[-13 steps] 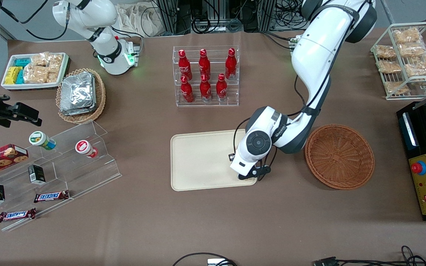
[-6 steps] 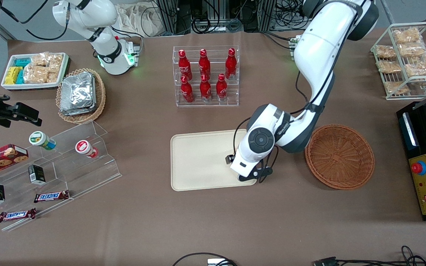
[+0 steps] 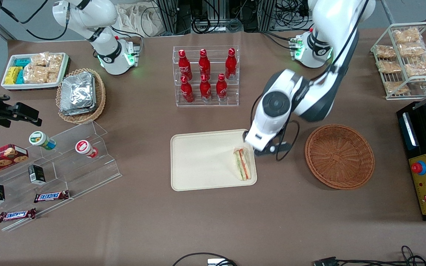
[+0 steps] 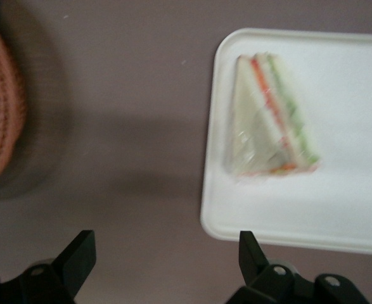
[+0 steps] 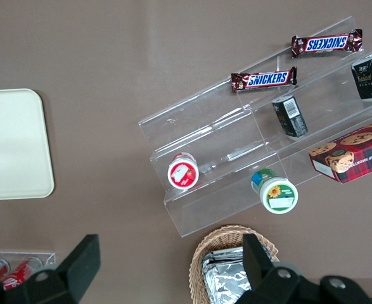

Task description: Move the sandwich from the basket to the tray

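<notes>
Sandwich on tray close to rim nearest basket; claw spread, empty, above; low retreat risks nudging it off.

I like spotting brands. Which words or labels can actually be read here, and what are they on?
"SNICKERS": on two chocolate bars on the clear stepped stand.
Red bottles: white script too small to read.
Small dark cartons, round lids, cookie box: print unreadable.
No text on the sandwich, tray or basket; the open pincer hovers above the table.
</notes>
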